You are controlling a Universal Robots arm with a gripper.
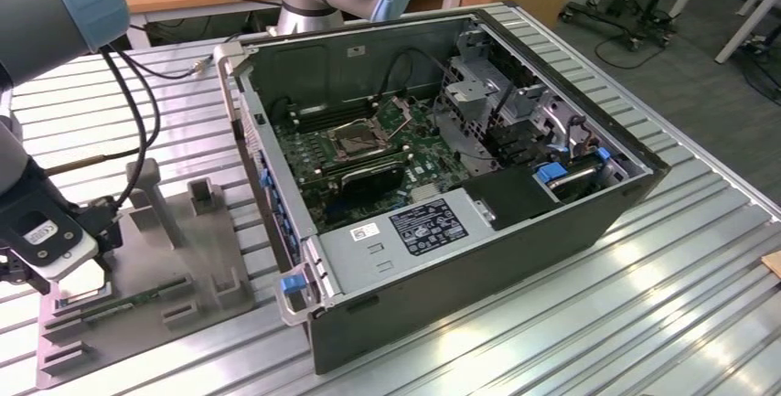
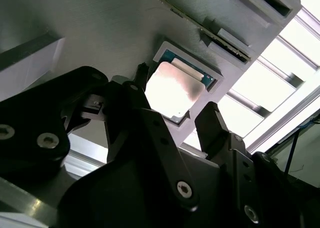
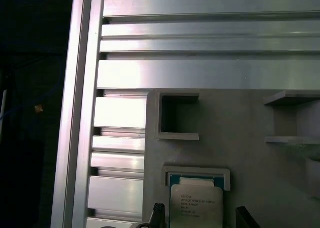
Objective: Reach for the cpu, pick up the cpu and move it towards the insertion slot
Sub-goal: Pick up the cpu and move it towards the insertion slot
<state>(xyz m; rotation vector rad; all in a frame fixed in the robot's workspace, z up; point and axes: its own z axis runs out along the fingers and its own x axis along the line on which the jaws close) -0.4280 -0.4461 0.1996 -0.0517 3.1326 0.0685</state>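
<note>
Cpu [image 2: 172,90] flat in shallow square nest of grey fixture plate [image 2: 100,32] on slatted table [image 1: 635,305], lying directly under tool [image 2: 176,96] and between its two black fingers [image 2: 212,125]. Tool released, spread wide, holding nothing; fingers flanking opposite chip edges, contact not confirmable. Insertion slot [image 1: 362,143] well apart, inside open computer case [image 1: 513,250], toward the exterior view's right of the fixture.

Arm [image 1: 27,176] reaches down, jaws seemingly spread apart.
</note>
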